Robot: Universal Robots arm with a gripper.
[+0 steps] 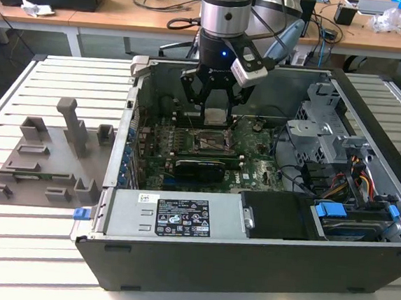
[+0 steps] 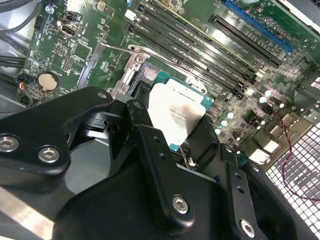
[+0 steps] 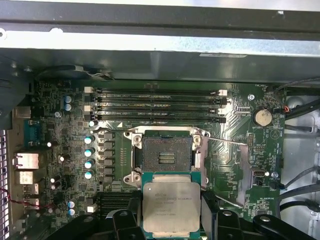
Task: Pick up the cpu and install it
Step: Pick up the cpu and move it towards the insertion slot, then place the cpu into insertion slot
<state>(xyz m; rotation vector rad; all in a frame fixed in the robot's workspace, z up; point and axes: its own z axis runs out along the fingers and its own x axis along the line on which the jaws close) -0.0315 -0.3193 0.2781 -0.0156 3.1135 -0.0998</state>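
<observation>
Tool (image 1: 216,113) clamped on cpu (image 3: 171,205), which I hold above motherboard (image 3: 235,167), just short of bare socket (image 3: 166,159). Risk, my judgement: slight offset or tilt at lowering bends socket pins.

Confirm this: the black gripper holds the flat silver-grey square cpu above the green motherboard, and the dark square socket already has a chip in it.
Not quite: the first wrist view shows the dark square socket empty, its contacts bare. The black gripper does hold the flat silver-grey square cpu above the green motherboard.
</observation>
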